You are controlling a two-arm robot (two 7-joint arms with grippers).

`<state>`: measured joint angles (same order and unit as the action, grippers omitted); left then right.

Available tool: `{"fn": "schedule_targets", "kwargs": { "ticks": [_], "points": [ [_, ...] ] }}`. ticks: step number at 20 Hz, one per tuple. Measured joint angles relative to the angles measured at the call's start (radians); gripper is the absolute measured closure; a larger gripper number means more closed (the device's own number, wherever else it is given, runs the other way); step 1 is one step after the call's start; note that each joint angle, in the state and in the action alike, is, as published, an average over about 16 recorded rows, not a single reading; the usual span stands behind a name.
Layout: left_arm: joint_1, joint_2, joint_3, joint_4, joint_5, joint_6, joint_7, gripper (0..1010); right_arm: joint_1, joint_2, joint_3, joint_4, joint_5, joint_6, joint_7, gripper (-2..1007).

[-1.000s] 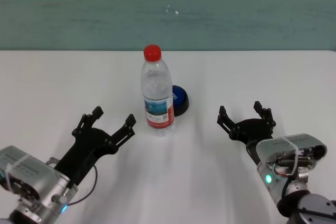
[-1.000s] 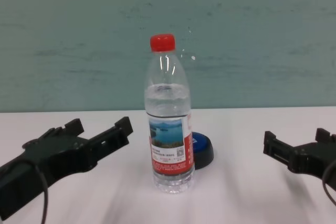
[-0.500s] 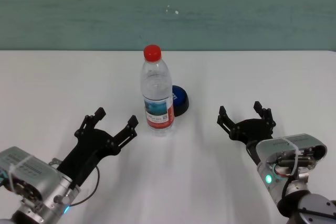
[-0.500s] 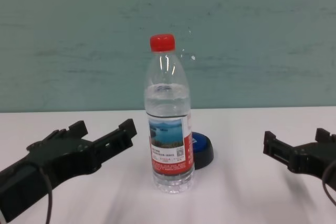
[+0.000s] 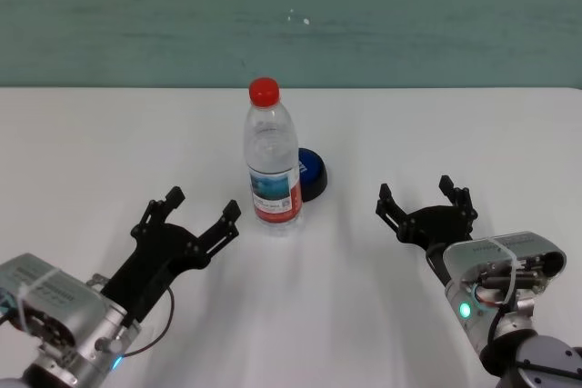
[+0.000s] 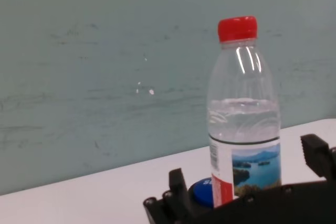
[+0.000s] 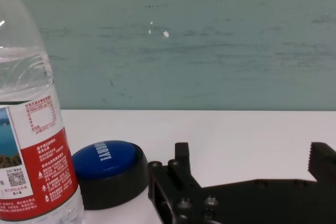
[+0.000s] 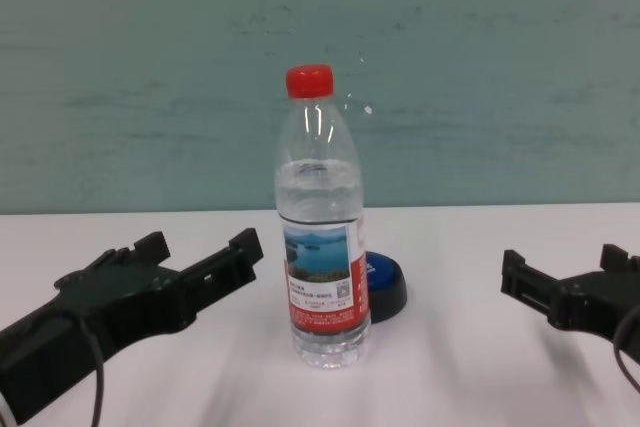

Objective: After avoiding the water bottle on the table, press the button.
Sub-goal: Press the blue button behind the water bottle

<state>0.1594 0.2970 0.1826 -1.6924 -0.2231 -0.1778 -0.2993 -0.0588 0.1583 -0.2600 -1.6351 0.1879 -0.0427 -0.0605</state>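
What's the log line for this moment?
left pincer: open, near-left of clear red-capped plastic water bottle | right pincer: open, parked right | blue dome button: behind bottle, unpressed

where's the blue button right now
In the head view the button sits near the table's centre, just behind and to the right of the water bottle, which partly hides it.

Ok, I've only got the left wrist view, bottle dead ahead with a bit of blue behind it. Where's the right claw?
Observer: The right claw is open, low over the table, well right of the water bottle.
Operator: Is the button reachable from there?
Observer: Likely; the right wrist view shows the button nearly whole, with nothing between it and that claw.
Operator: And my left claw's gap?
Observer: The left claw is open, one fingertip near the bottle, not touching.
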Motion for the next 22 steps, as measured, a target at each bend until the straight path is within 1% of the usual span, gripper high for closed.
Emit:
{"fn": "schedule_targets", "kwargs": {
  "ticks": [22],
  "points": [
    [-0.017,0.000,0.015,0.008,0.002,0.003,-0.006,0,0.000,0.000,0.000,0.000,0.000,0.000,0.000,1]
  ]
}}
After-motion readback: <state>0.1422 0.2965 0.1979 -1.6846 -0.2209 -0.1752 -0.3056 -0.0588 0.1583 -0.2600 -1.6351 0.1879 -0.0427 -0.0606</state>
